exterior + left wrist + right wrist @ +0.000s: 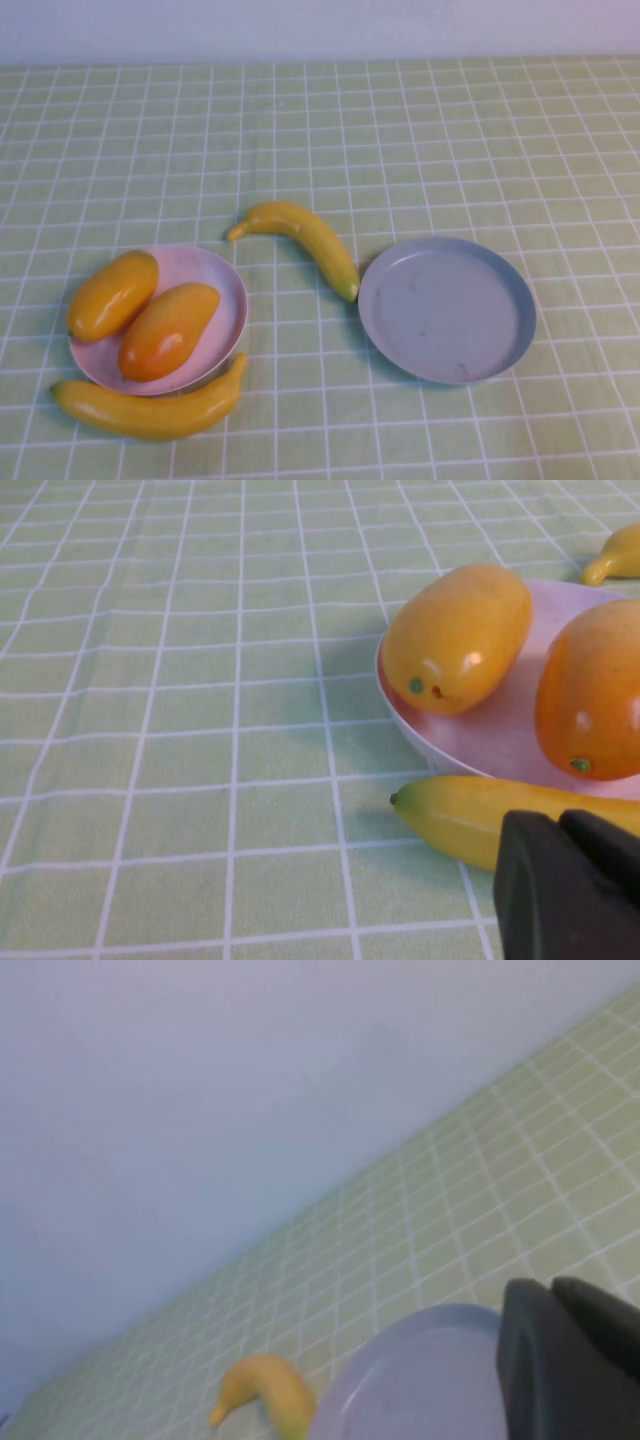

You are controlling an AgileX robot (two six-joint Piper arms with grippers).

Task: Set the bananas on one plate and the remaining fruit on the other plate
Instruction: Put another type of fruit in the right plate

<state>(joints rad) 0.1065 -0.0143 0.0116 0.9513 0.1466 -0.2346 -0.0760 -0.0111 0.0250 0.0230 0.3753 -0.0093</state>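
Note:
Two mangoes (112, 293) (168, 330) lie side by side on the pale pink plate (215, 268). One banana (150, 410) rests on the cloth against that plate's front rim. The other banana (310, 238) lies on the cloth between the plates, its end near the empty grey-blue plate (447, 310). Neither arm shows in the high view. In the left wrist view my left gripper (560, 825) is shut and empty, just short of the front banana (460, 815). My right gripper (552, 1290), also shut and empty, hovers by the grey-blue plate (420, 1380).
A green checked cloth (400, 140) covers the table, and a pale wall (320, 25) runs along its far edge. The right wrist view shows the middle banana (265, 1390) beyond the grey-blue plate.

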